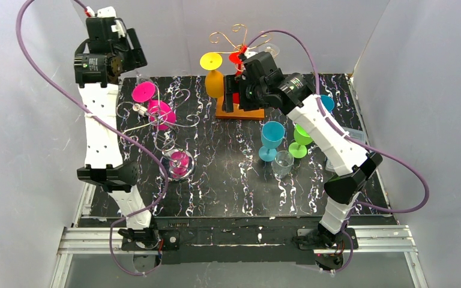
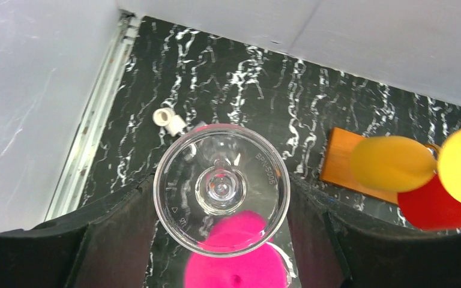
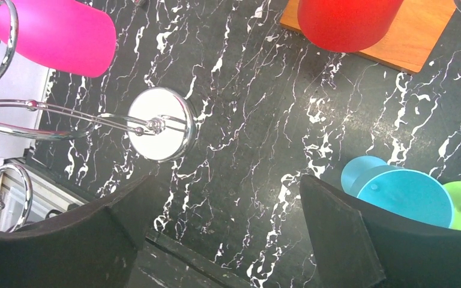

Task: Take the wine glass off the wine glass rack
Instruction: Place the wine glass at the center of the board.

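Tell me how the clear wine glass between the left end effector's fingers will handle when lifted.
The clear wine glass is likely light moulded plastic, judging by lettering on its foot. Its glossy surface may slip. Laid sideways, the round foot would probably let it roll.

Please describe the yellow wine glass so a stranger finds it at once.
At the far edge of the marble table stands a gold wire rack on a wooden base. The yellow wine glass hangs upside down from it, left of the red glass; nothing else is yellow.
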Motion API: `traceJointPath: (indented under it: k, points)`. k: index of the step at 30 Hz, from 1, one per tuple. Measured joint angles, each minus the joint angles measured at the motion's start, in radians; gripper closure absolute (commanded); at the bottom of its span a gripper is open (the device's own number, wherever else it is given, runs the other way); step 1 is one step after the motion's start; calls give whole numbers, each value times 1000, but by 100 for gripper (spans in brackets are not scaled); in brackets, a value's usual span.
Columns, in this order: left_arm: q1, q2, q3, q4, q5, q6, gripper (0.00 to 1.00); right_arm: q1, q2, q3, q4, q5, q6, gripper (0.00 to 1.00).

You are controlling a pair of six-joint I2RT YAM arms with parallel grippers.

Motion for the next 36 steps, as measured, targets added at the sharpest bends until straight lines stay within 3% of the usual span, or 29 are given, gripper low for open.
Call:
traceJointPath:
  k: [20, 36]
  points:
    - [-263, 0, -31, 39, 7, -5, 73, 0, -113, -159, 120, 31, 15, 2]
    - [-398, -2, -74, 41, 39, -20, 74, 0, -276, -364, 362, 17, -72, 2]
